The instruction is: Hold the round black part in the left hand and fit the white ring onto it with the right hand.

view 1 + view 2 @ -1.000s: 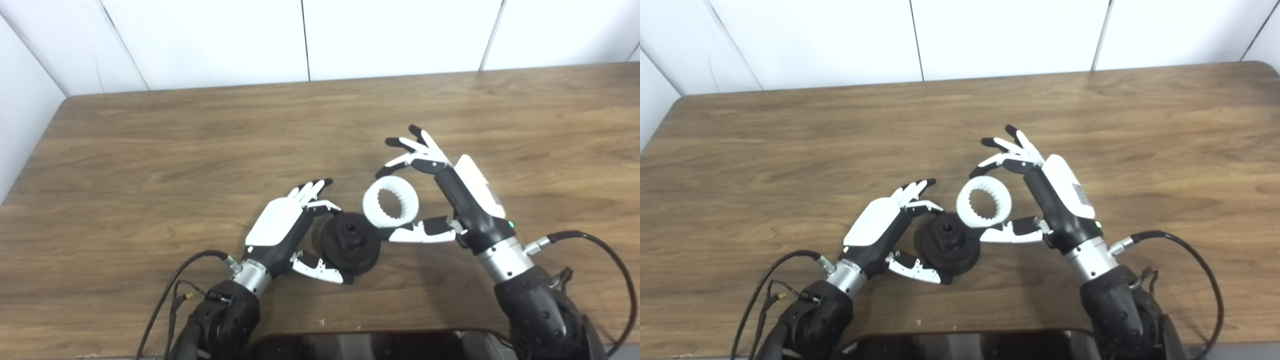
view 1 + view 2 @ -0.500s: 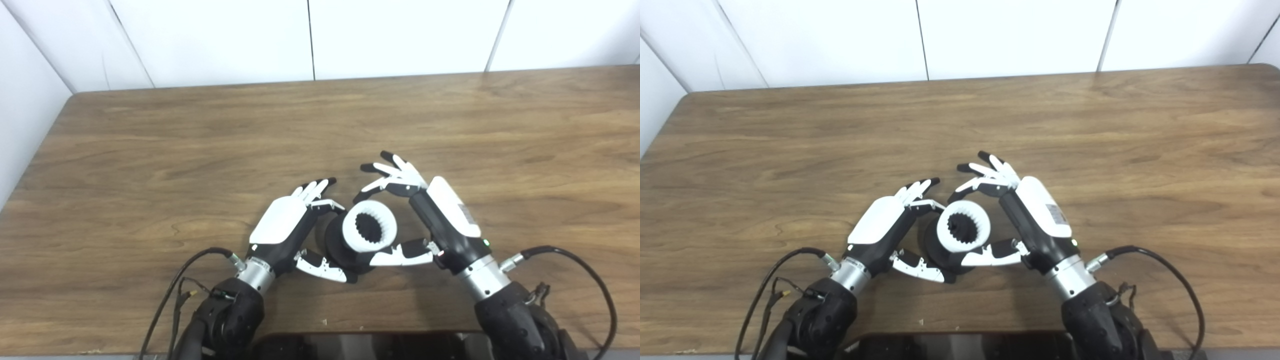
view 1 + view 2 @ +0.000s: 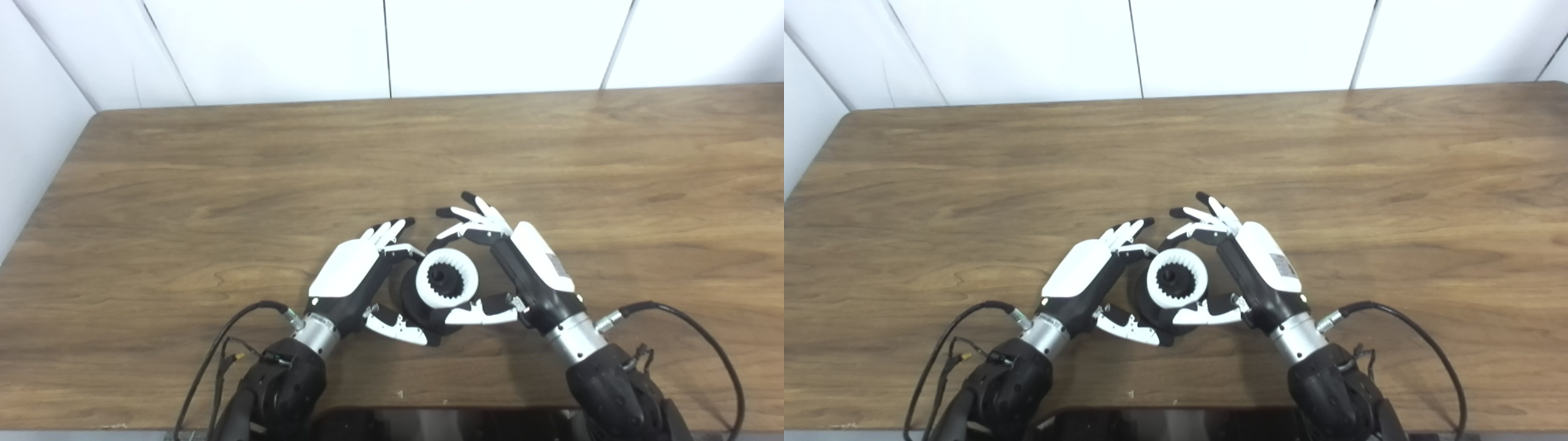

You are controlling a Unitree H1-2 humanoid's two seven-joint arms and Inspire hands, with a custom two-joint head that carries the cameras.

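wooden table [image 3: 245, 171] | white panelled wall [image 3: 490, 43] behind | even light

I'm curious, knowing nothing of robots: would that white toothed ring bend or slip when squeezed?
The white ring looks like thick moulded plastic, so probably stiff and light. The right hand pinches its smooth outer rim, which might slip. Set on edge, it would likely roll.

The table [image 3: 184, 184] is seen to be wood-grained with a smooth, faintly sheened top. The white ring [image 3: 447, 282] looks like matt plastic (toothed inside), the round black part [image 3: 411, 297] dull and dark. Both hands are shelled in glossy white and black plastic, with brushed metal wrists
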